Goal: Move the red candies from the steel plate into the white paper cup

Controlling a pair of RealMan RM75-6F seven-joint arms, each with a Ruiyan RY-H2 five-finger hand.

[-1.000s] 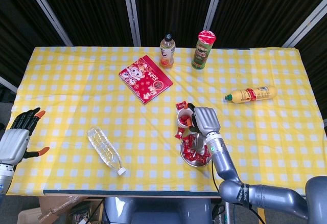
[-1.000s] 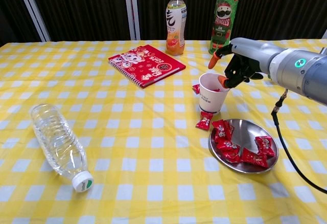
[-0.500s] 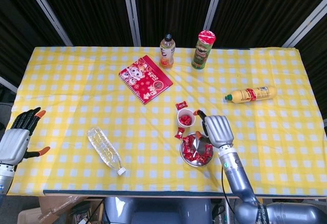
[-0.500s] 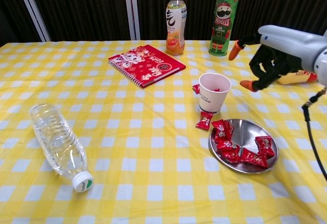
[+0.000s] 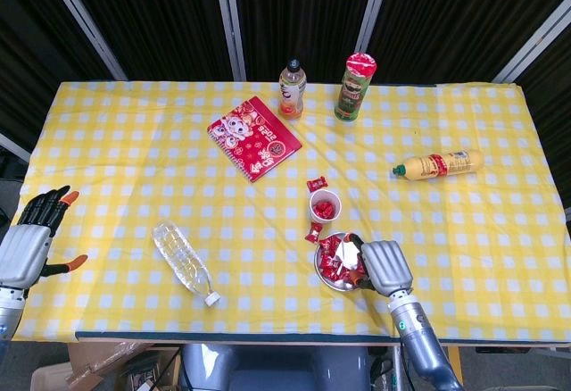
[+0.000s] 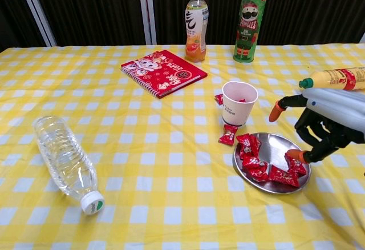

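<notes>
Right now the right hand point(image 6: 328, 123) hovers over the right edge of the round steel plate point(image 6: 272, 147), its dark fingers spread with orange tips pointing down and nothing gripped between them. Several red wrapped candies point(image 6: 254, 161) lie on the plate, mostly along its left and near side. Just beyond it stands the white paper cup point(image 6: 239, 102), upright, with some red visible inside. One stray red candy point(image 6: 228, 134) lies on the yellow checked tablecloth point(image 6: 159, 193) at the cup's near side, another small one point(image 6: 219, 99) against its left.

Far off at the near left corner, the left hand point(image 5: 27, 241) rests with fingers apart, holding nothing. A clear plastic water bottle point(image 6: 65, 161) lies on its side to the left. A red spiral notebook point(image 6: 163, 71) sits farther back.
</notes>
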